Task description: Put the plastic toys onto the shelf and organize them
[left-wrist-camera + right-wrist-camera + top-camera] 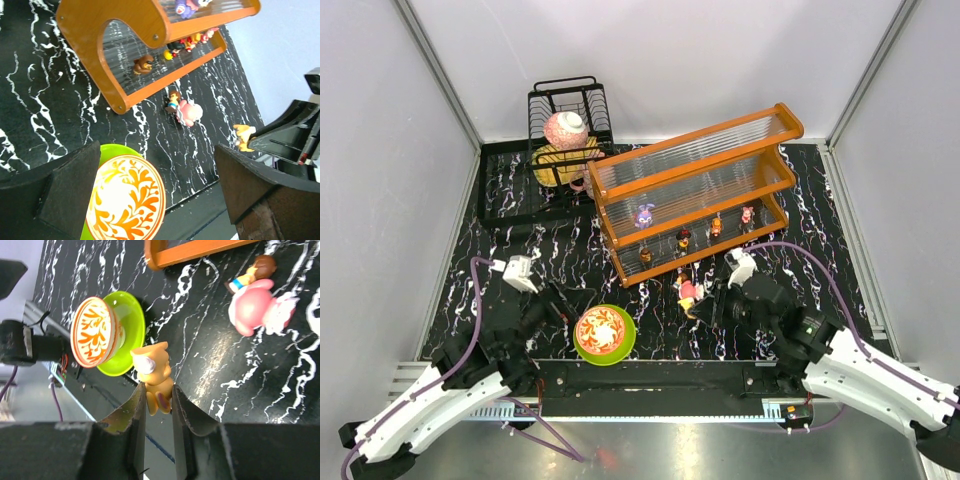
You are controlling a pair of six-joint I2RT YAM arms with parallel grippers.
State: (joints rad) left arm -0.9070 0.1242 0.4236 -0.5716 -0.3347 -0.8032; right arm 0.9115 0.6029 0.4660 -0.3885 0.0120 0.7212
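The shelf, orange-framed with clear ribbed panels, stands tilted across the middle of the mat. Several plastic toys stand on its lower tier, among them a brown one, with a purple one on the tier above. On the mat in front lie a pink-and-white round toy and a small brown-haired figure. My right gripper is shut on a yellow-orange toy, held well above the mat near the pink toy. My left gripper stands wide open over the bowl with nothing between its fingers.
A green-rimmed bowl with an orange pattern sits at the mat's near edge between the arms. A black wire dish rack with a pink and yellow item in it stands at the back left. White walls enclose the table.
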